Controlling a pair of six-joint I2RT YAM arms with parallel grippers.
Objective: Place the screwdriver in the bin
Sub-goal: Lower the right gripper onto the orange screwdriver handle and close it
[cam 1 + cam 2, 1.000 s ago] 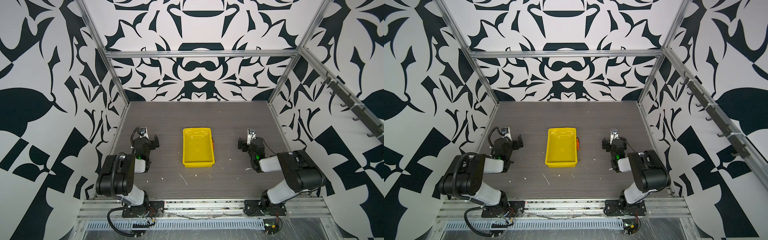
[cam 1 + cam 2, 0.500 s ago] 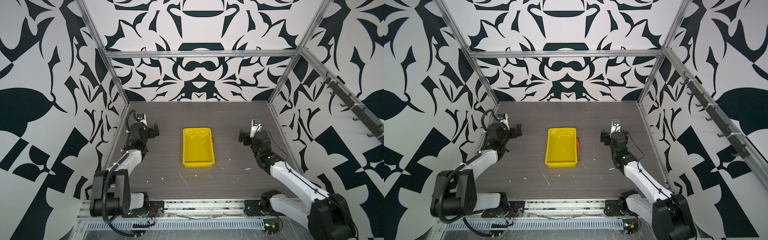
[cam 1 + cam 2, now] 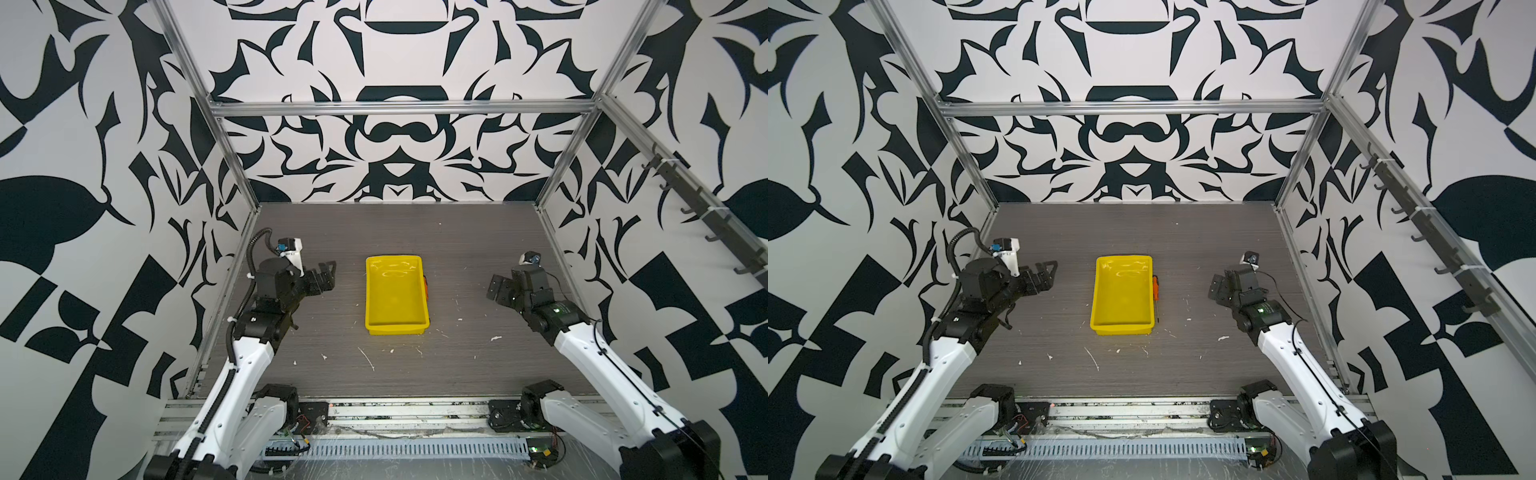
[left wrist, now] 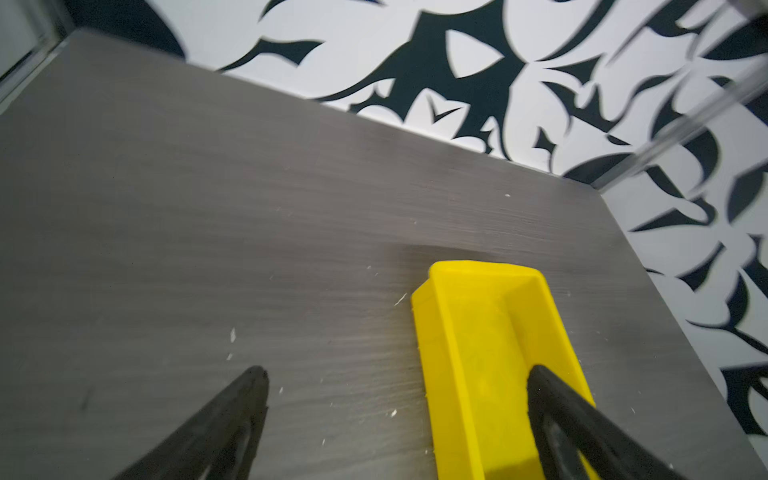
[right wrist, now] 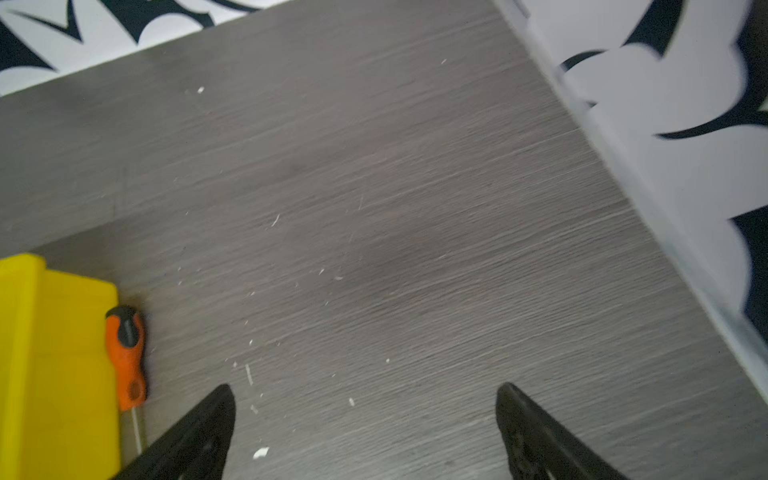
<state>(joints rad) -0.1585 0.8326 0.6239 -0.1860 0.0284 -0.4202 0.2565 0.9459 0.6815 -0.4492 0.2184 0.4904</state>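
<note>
Since nothing's been grabbed yet, the left fingers (image 4: 232, 415) are spread wide and empty, off to the left of the bin (image 3: 395, 258). The bin sits mid-bench (image 3: 457, 241) with nothing in it. The screwdriver (image 5: 126, 353) lies on the bench, tight against the bin's right wall, outside it. The left wrist view misses it completely, but the right wrist view shows handle and shaft. The right fingers (image 5: 199, 432) are wide open too, and nearer, so I'd guess that arm picks.

Grey table (image 3: 478, 249) (white scraps (image 3: 367, 358) here and there)
</note>
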